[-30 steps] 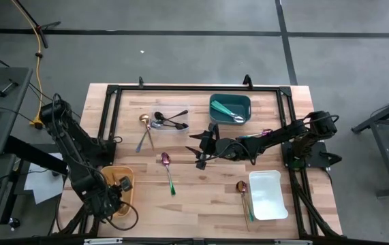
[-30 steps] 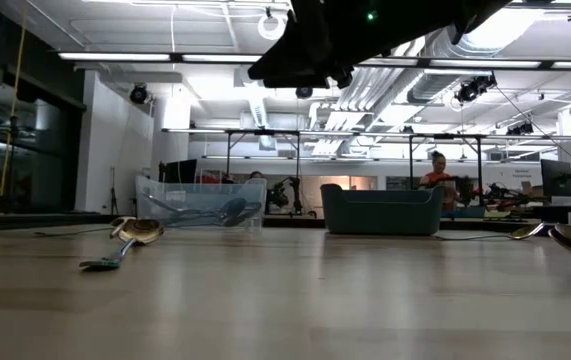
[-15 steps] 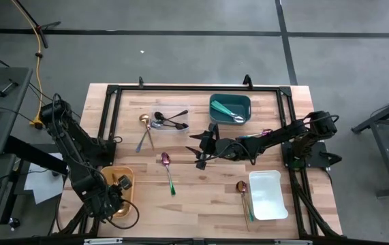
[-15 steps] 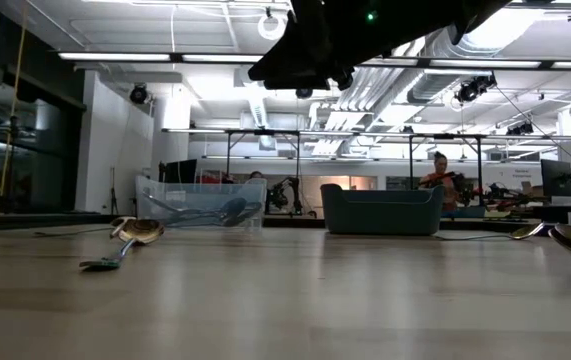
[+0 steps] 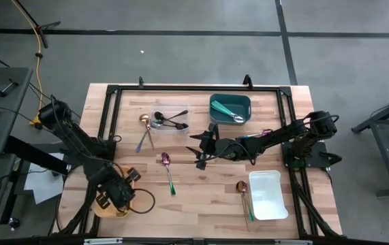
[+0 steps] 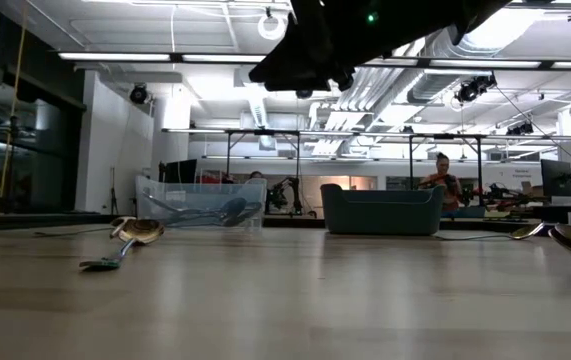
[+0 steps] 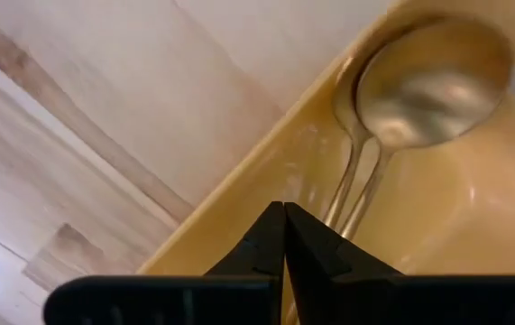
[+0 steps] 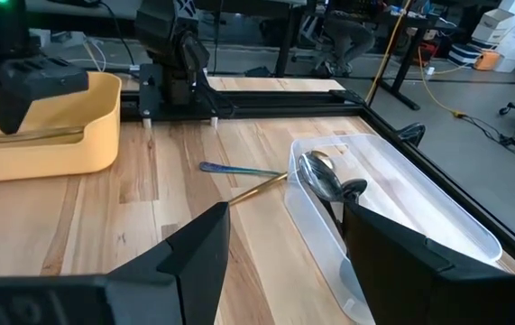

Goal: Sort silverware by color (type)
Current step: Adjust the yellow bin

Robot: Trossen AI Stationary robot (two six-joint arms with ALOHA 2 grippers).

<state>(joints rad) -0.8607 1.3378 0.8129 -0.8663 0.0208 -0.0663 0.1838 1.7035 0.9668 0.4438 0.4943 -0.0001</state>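
The left gripper (image 7: 284, 236) was closed tight with nothing in it, right over the yellow bin (image 5: 105, 204) at the table's (image 5: 201, 197) front left corner, where gold spoons (image 7: 419, 90) lay inside. The right gripper (image 5: 197, 146) hung over the middle of the table with its fingers wide apart and empty. Near it a pink-purple spoon (image 5: 167, 170) lay on the wood, black spoons (image 5: 170, 121) sat in the clear bin (image 5: 180, 112), and teal ones (image 5: 227, 110) in the teal bin (image 5: 245, 102).
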